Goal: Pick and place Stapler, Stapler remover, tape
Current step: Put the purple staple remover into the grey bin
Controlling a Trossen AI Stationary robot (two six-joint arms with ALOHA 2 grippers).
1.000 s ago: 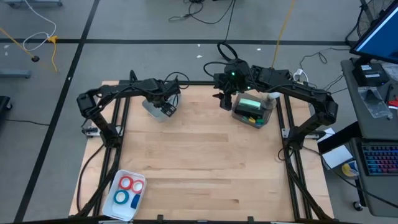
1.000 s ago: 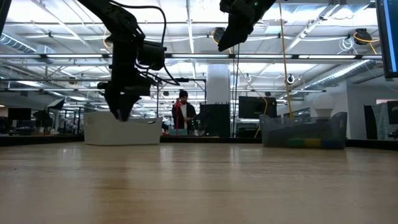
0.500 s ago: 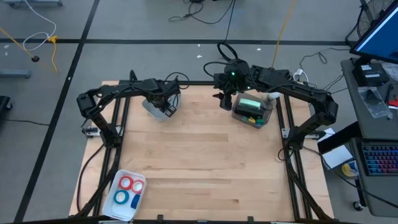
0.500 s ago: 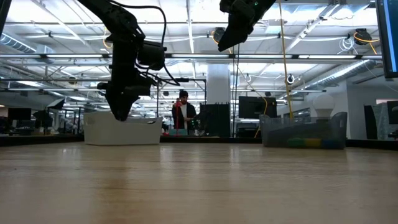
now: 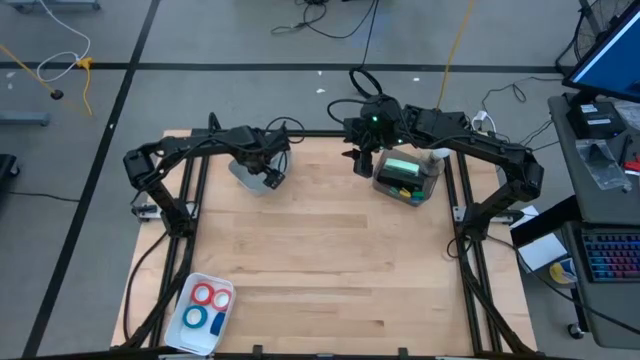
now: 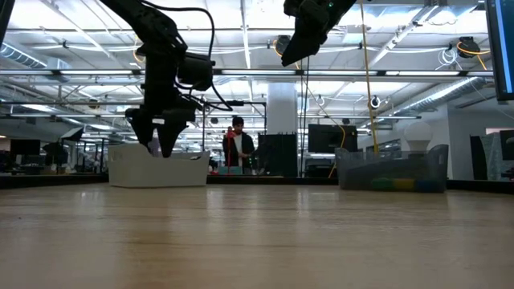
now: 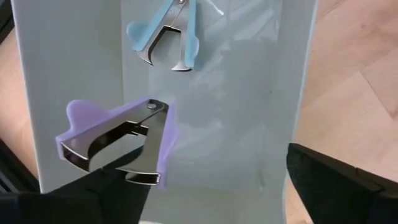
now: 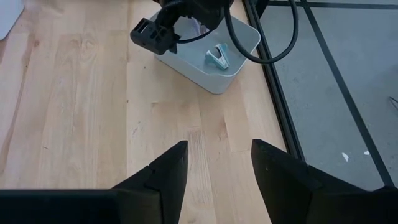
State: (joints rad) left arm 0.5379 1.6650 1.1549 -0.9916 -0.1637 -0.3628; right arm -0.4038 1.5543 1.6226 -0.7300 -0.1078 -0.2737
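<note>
My workspace is a pale wooden table (image 5: 320, 250) edged by a dark frame. Directly on it, at the far left, sits a white bin (image 5: 247, 177). At the far right rests a clear bin (image 5: 412, 178) with green and yellow contents. At the near left corner lies a white tray (image 5: 188, 325) carrying red and blue tape (image 5: 205, 306) rolls.

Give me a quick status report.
Left end effector open over white bin; purple staple remover inside. Right end effector open, empty, hovering. Nothing in the way.
</note>
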